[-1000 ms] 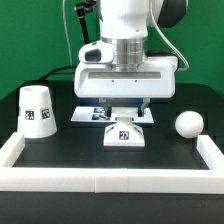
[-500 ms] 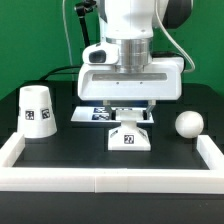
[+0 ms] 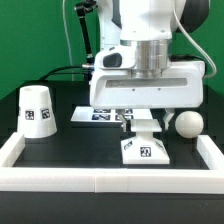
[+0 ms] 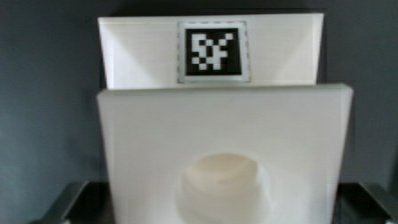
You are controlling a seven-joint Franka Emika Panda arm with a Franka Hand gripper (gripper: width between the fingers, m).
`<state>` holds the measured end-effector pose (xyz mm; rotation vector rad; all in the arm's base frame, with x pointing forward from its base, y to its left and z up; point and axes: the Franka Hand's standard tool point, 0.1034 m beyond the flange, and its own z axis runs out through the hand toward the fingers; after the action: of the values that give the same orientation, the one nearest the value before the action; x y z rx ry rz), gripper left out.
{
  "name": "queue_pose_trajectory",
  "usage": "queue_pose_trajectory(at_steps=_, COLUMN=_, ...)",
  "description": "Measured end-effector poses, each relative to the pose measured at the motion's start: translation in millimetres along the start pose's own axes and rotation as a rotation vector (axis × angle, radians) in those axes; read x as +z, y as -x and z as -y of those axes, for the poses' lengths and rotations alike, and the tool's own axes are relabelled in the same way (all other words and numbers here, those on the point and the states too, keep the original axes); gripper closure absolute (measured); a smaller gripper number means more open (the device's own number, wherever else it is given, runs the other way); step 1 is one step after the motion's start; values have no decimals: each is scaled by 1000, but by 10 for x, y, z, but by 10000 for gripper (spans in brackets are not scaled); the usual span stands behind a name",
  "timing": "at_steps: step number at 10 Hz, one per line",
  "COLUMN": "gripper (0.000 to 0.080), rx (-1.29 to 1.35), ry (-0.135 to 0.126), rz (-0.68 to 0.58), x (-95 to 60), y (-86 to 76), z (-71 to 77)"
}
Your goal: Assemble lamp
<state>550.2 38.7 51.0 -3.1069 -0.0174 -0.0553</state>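
Pincer tight on both sides of the low sloped base

Frontal exterior, close wrist: probably same base.

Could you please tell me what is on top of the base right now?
The gripper is over the base, closed on its raised middle. The exterior view hides its top; the wrist view shows the socket empty.

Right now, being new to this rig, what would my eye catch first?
The big white gripper dominates, clamped over the square lamp base at the scene's middle. The cone shade stands apart at the exterior view's left, and the round bulb lies at its right.
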Motion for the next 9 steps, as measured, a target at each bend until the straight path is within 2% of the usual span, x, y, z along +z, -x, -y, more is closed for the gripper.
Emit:
queue_pose_trajectory(at_steps=3, gripper=263, rx=-13, ry=-4, rz=-21, x=9, y=-245, z=129)
queue_pose_trajectory(at_steps=5, gripper=263, rx=-18, ry=-9, rz=-40, x=17, y=-425, z=334)
queue_pose_trajectory(at_steps=7, gripper=263, rx=-42, ry=-11, rz=-46, x=21, y=-457, z=505)
queue_pose_trajectory(at_steps=9, gripper=263, rx=-59, ry=-12, rz=-47, x=28, y=-452, z=612)
